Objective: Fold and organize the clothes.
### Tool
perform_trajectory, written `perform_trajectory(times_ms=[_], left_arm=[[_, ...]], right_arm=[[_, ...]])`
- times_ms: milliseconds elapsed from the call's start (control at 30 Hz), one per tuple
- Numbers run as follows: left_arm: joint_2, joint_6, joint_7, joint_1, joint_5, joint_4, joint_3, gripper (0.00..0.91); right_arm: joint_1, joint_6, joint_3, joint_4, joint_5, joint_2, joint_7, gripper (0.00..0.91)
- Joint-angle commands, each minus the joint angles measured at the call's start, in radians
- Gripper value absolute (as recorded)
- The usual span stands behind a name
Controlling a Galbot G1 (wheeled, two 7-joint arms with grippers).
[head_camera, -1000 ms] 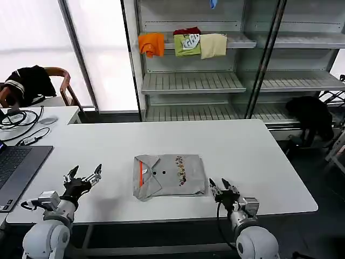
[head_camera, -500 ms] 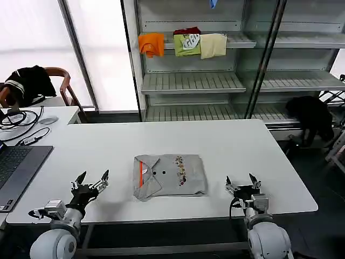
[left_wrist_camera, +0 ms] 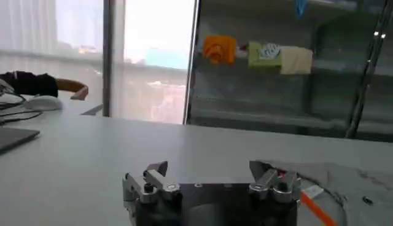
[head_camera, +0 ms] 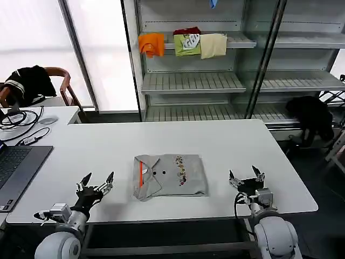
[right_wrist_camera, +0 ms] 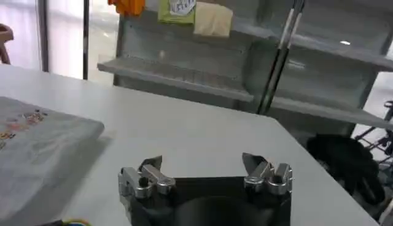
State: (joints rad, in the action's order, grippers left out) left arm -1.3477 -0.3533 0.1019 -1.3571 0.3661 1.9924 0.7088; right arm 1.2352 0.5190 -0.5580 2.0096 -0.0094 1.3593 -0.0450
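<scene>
Lying folded mid-table, the light grey T-shirt (head_camera: 170, 176) sits between our left gripper (head_camera: 96, 184) and right gripper (head_camera: 247, 178), both spread open, empty and apart from it. We judge it light, limp and prone to unfolding, so we would take it at its 2 side edges together.

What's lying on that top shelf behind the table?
On the shelf sit three folded garments: orange, green and cream. A dark red piece peeks over the green one; the rest of it is covered.
</scene>
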Motion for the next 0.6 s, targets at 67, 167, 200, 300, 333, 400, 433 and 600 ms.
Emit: perform_trajectory(times_ms=[67, 167, 200, 300, 333, 400, 433, 600], left_arm=[[-0.002, 0.014, 0.007, -0.007, -0.019, -0.001, -0.004, 0.907], [-0.001, 0.026, 0.006, -0.011, -0.018, -0.007, -0.009, 0.907], [0.001, 0.03, 0.008, -0.013, -0.01, -0.007, -0.01, 0.907], [0.006, 0.037, 0.006, -0.015, -0.001, 0.0, -0.013, 0.907], [0.009, 0.039, 0.005, -0.013, 0.002, 0.001, -0.013, 0.907], [0.013, 0.036, 0.004, -0.008, 0.001, 0.002, -0.011, 0.907], [0.014, 0.038, 0.002, -0.007, -0.001, 0.001, -0.01, 0.907], [0.017, 0.074, -0.002, -0.022, -0.004, -0.018, -0.017, 0.907]], right_arm=[[-0.031, -0.027, -0.001, -0.035, 0.011, -0.011, -0.015, 0.907], [-0.037, -0.012, -0.001, -0.029, 0.012, -0.005, -0.016, 0.907], [-0.038, -0.009, -0.001, -0.025, 0.012, -0.003, -0.017, 0.907], [-0.037, 0.009, -0.004, -0.014, 0.011, -0.005, -0.023, 0.907], [-0.037, 0.01, -0.006, -0.013, 0.009, -0.007, -0.026, 0.907], [-0.039, 0.004, -0.015, -0.017, -0.016, -0.009, -0.028, 0.907], [-0.041, -0.008, -0.017, -0.027, -0.03, -0.007, -0.013, 0.907], [-0.015, -0.134, -0.056, -0.034, 0.07, 0.002, -0.026, 0.907]])
